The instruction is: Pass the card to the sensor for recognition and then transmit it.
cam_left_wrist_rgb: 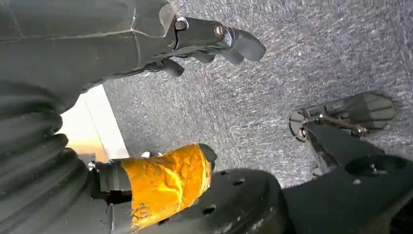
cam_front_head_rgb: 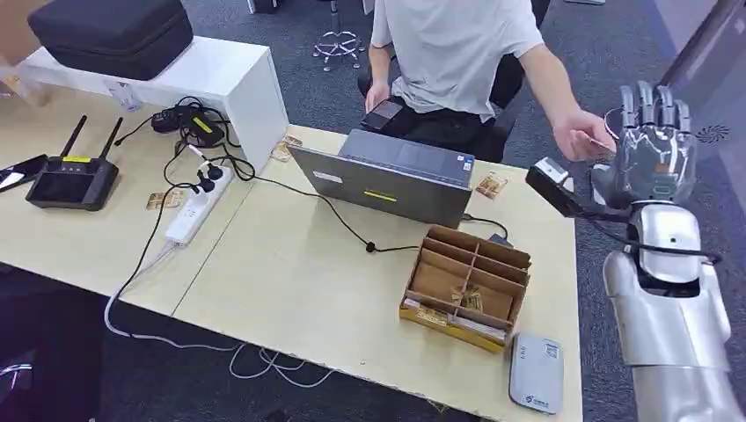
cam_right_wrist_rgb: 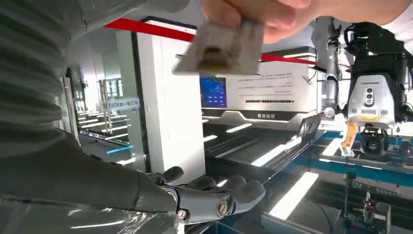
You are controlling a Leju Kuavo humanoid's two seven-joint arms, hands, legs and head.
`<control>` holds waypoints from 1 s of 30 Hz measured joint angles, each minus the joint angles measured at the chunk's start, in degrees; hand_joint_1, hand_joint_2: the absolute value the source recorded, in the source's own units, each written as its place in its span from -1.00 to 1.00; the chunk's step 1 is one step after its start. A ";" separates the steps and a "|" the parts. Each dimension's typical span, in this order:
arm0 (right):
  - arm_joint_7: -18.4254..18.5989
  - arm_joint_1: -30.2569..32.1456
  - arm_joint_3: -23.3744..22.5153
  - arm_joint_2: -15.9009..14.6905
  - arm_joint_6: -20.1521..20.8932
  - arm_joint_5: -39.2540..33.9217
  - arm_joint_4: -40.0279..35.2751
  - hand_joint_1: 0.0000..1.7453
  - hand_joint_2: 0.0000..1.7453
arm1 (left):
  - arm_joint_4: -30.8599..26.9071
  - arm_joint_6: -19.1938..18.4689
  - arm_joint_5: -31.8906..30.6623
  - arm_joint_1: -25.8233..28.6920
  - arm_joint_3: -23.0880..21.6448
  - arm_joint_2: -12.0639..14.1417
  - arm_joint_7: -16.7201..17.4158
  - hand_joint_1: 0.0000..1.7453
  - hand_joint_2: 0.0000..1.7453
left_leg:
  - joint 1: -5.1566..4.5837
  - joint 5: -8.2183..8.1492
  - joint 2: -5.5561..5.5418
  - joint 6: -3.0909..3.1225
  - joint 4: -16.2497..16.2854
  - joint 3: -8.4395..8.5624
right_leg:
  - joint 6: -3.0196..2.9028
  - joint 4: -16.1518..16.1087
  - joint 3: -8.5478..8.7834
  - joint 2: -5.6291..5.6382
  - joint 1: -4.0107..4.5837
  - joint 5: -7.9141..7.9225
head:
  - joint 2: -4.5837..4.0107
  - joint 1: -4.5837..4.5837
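Handover of the card at the table's far right corner. In the head view the right hand (cam_front_head_rgb: 653, 145) stands raised at about 3 o'clock of the frame, palm facing away and fingers upright and spread, holding nothing. A person's hand (cam_front_head_rgb: 581, 134) reaches in just beside it, at its 9 o'clock, pinching the card (cam_front_head_rgb: 603, 143), which shows there as a thin sliver. The right wrist view shows the same card (cam_right_wrist_rgb: 221, 46), blurred, gripped by the person's fingers (cam_right_wrist_rgb: 253, 12) and apart from the robot's own fingers (cam_right_wrist_rgb: 221, 192), which lie loosely extended with nothing between them.

The left hand (cam_left_wrist_rgb: 214, 39) hangs over grey carpet, fingers partly curled on nothing; whether they are fully closed cannot be told.

The sensor (cam_front_head_rgb: 536, 373), judged to be the grey reader at 5 o'clock of the head view, lies on the table (cam_front_head_rgb: 299, 281) near its front edge, beside the cardboard divider box (cam_front_head_rgb: 468, 286). A laptop (cam_front_head_rgb: 387, 180) stands at 12 o'clock of the box.

Risks, as judged:
- The card is thin and held edge-on; if the fingers close late or off-centre, it may slip past the palm and fall to the floor beyond the table.
- A closing hand may catch the person's fingers, since the two are so near.
- A weak pinch may let the card tilt or slide on the swing down toward the sensor.
- The box stands close to the sensor and may be clipped by the descending arm.
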 joint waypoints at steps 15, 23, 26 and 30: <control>1.84 -1.02 3.02 0.11 0.02 -0.02 0.28 -1.00 1.00 | 0.11 -0.48 -0.22 -0.02 0.92 -0.22 -1.05 -1.00 1.00 | 0.01 0.00 0.02 0.00 0.00 0.00 | 0.02 0.00 -0.04 0.02 0.00 0.02 | 0.00 0.00; 0.81 -1.03 3.76 0.11 0.04 -0.02 1.11 1.00 1.00 | 0.20 -0.61 -0.26 -0.04 0.98 -0.24 -1.14 -1.00 1.00 | 0.00 0.00 0.02 0.00 0.00 -0.01 | 0.02 0.00 -0.04 0.02 0.00 0.02 | 0.00 0.02; -0.31 -1.02 3.78 0.13 0.13 0.00 1.57 1.00 1.00 | 0.26 -0.70 -0.26 -0.04 1.20 -0.28 -1.20 -1.00 1.00 | 0.00 0.00 0.02 0.00 0.01 -0.01 | 0.02 0.00 -0.05 0.02 0.00 0.02 | 0.00 0.00; -1.11 -1.02 3.76 0.13 0.09 -0.02 2.12 1.00 1.00 | 0.39 -0.79 -0.31 -0.05 1.49 -0.46 -1.73 -1.00 1.00 | 0.00 0.00 0.02 0.00 0.01 -0.02 | 0.02 0.00 -0.06 0.02 0.00 0.02 | 0.00 0.00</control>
